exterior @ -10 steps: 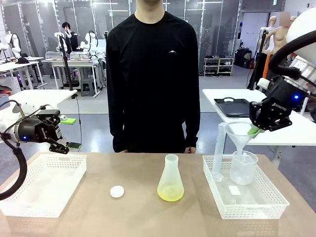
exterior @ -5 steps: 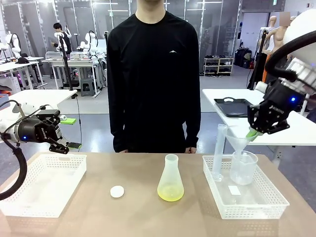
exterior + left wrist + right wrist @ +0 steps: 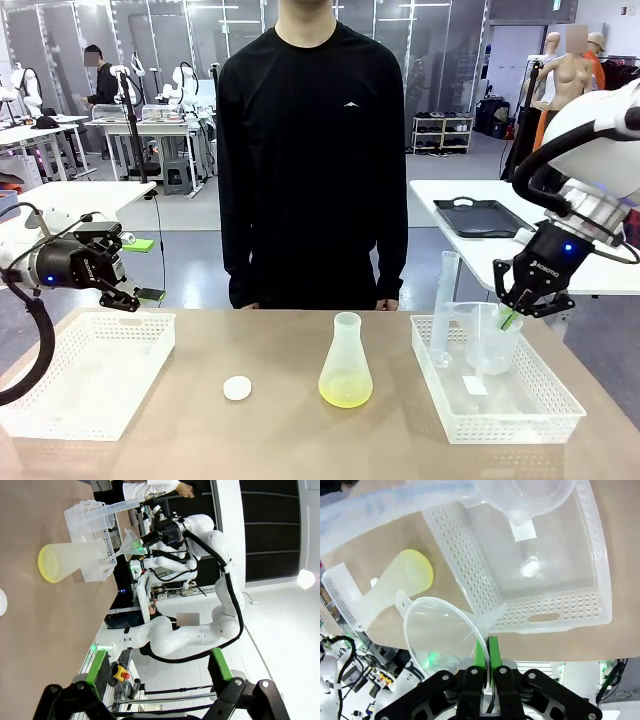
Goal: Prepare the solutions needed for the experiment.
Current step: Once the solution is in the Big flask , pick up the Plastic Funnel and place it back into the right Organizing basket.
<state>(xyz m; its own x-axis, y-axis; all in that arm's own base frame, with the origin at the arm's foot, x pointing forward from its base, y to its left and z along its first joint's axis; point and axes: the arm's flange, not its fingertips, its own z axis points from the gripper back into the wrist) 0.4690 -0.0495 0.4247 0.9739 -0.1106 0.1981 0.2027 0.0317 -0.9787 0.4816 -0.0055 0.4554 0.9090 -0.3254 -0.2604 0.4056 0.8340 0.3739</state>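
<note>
Because the right tool (image 3: 483,655) has its green pads (image 3: 479,654) pinched together on the rim of the funnel (image 3: 437,627), everything turns on where that funnel sits against the vessel that carries the liquid. Seen from the front, it hangs low at the beaker (image 3: 493,340), which stands in the right basket (image 3: 545,418) next to the tall graduated cylinder (image 3: 444,305). From the left wrist, the funnel looks roughly upright, wide mouth up and stem down, though the exact tilt is hard to read. The solution (image 3: 346,394), a shallow pale yellow-green pool, lies in the bottom of the flask (image 3: 346,345). That flask stands upright on the bare surface (image 3: 280,435) at about its middle, outside the basket and to the robot's left of the right tool, its open neck pointing straight up. If the funnel is bound for that neck, my reading is that it must rise clear of the basket wall, travel toward the robot's left, and come down stem-first along the flask's vertical axis. The right tool is the nearer one and already carries the funnel. The left tool (image 3: 137,298) hovers with its fingers apart and nothing between them, above the far edge of the left basket (image 3: 60,415), well away from the flask, with the white cap (image 3: 237,388) lying between them.
</note>
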